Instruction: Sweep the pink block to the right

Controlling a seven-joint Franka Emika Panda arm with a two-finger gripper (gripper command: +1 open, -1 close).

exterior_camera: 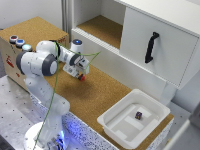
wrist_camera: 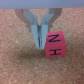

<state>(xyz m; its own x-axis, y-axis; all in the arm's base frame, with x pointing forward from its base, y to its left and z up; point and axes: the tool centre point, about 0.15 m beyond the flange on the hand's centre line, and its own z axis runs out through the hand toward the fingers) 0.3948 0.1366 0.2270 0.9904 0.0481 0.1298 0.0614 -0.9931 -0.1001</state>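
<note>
Cork filled the wrist view, and on it sat the pink block (wrist_camera: 54, 44), a small cube with black letters "N" and "H" on its visible face. The gripper (wrist_camera: 39, 44) reached down just beside it, its two pale fingers (wrist_camera: 34, 33) drawn together to a narrow point with nothing held between them; the tips stood at the block's edge, though whether they touched it could not be told. In the exterior view the white arm (exterior_camera: 39, 64) rose from its round base (exterior_camera: 44, 137) on the perforated metal bench (exterior_camera: 12, 107) nearest the camera, and bent over the cork-topped table (exterior_camera: 95, 92). The gripper (exterior_camera: 80, 75) hung low above the cork surface toward the exterior view's left, and the pink block (exterior_camera: 82, 78) showed only as a small red spot right at the fingertips. A thin green cable (exterior_camera: 52, 95) ran up along the arm. Toward the exterior view's right a white plastic tray (exterior_camera: 114, 128) lay on the table, well apart from the gripper, with a dark purple small cube (exterior_camera: 138, 115) inside it. Behind the arm stood a cork-topped box (exterior_camera: 35, 30) carrying three round buttons (exterior_camera: 20, 42), with a white cylinder (exterior_camera: 76, 46) near it. Farthest back was a white cabinet (exterior_camera: 150, 45) with a black handle (exterior_camera: 151, 47) on its door and an open cork-lined shelf (exterior_camera: 102, 29) beside it.
</note>
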